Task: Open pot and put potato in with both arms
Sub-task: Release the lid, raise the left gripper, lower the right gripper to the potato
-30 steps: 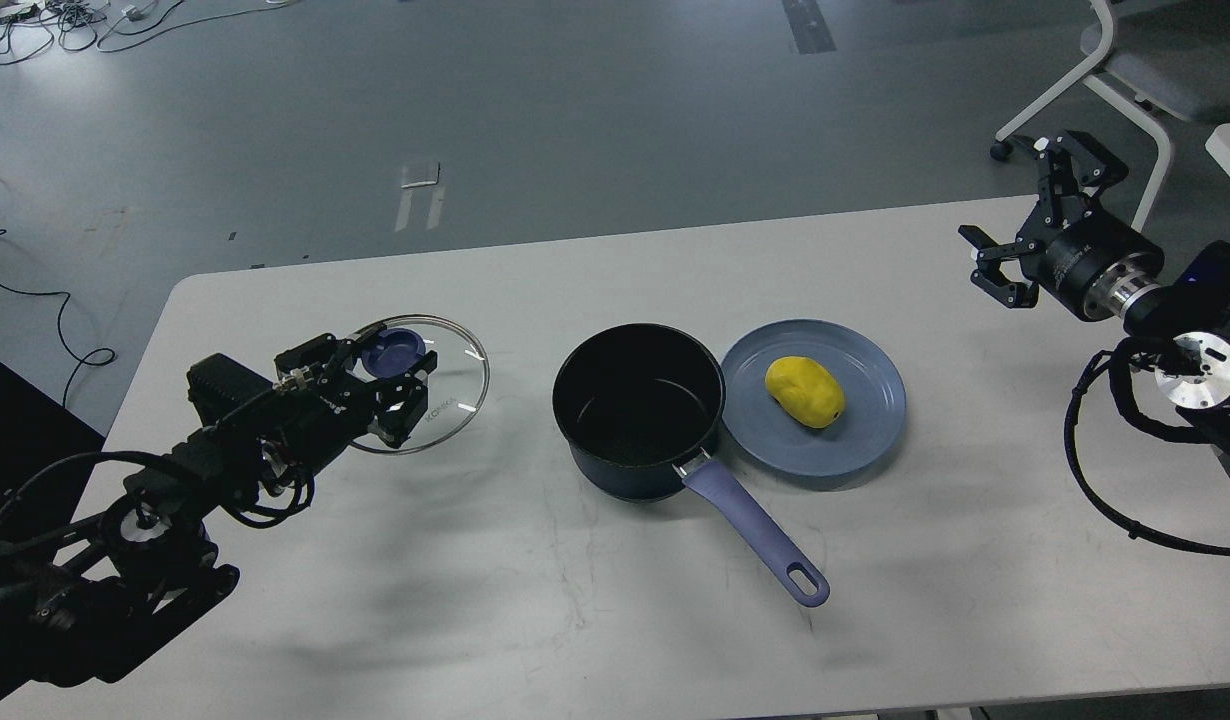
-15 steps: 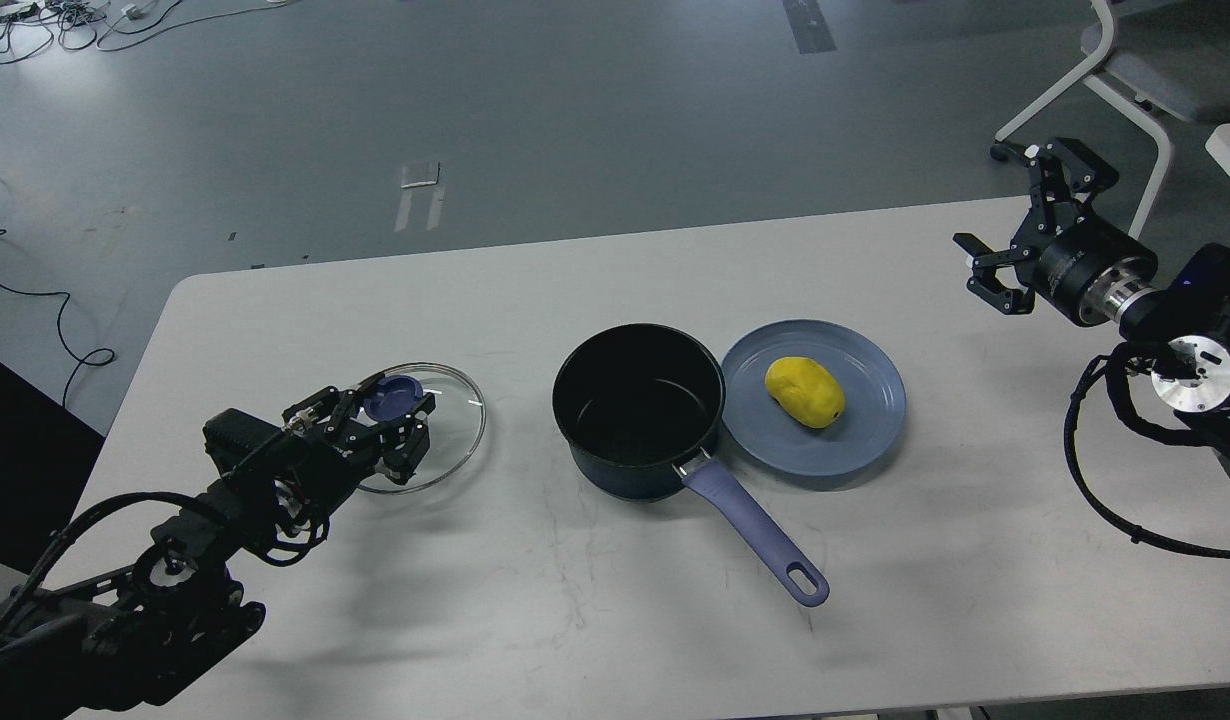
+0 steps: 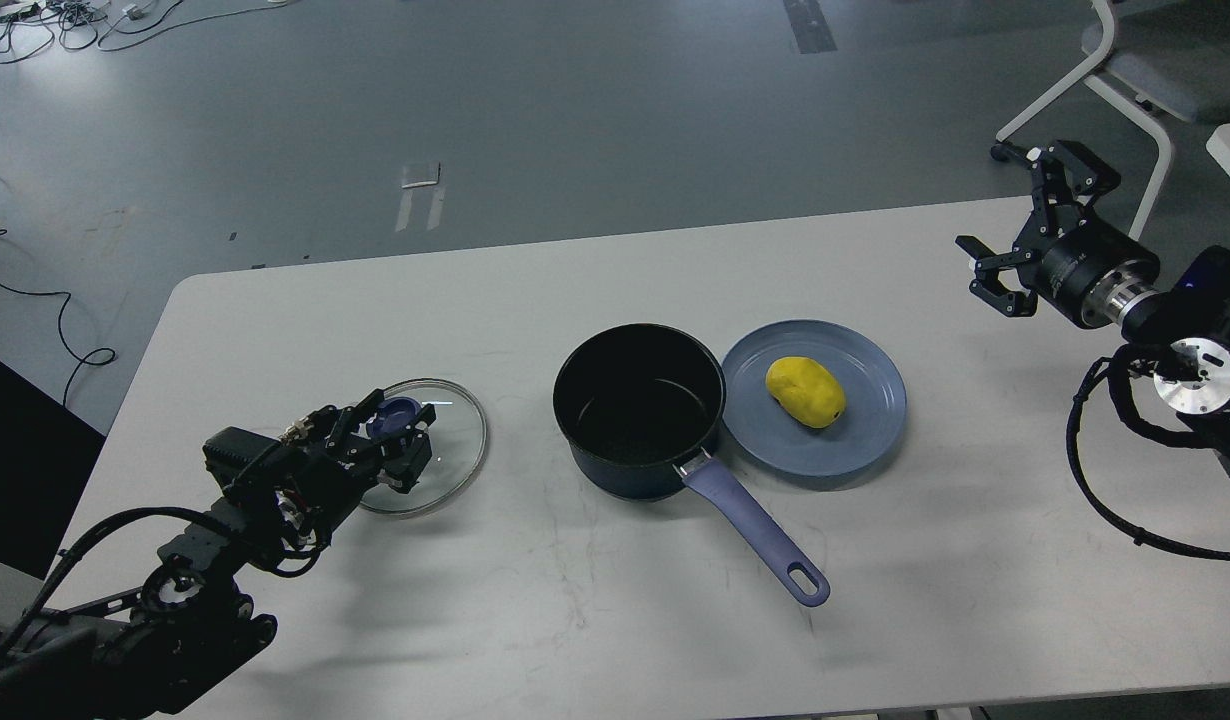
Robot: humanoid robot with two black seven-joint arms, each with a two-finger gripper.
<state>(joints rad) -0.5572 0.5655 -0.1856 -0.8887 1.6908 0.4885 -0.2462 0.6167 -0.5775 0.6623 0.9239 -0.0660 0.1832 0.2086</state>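
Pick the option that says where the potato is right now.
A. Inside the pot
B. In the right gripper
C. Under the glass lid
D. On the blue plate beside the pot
D: the potato lies on the blue plate, right of the open pot, whose black interior shows nothing in it.

Lab: floor cables (image 3: 45, 15), taped floor.

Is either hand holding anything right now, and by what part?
The left hand sits around the glass lid at its blue knob; whether it grips cannot be told. The right hand is open and empty.
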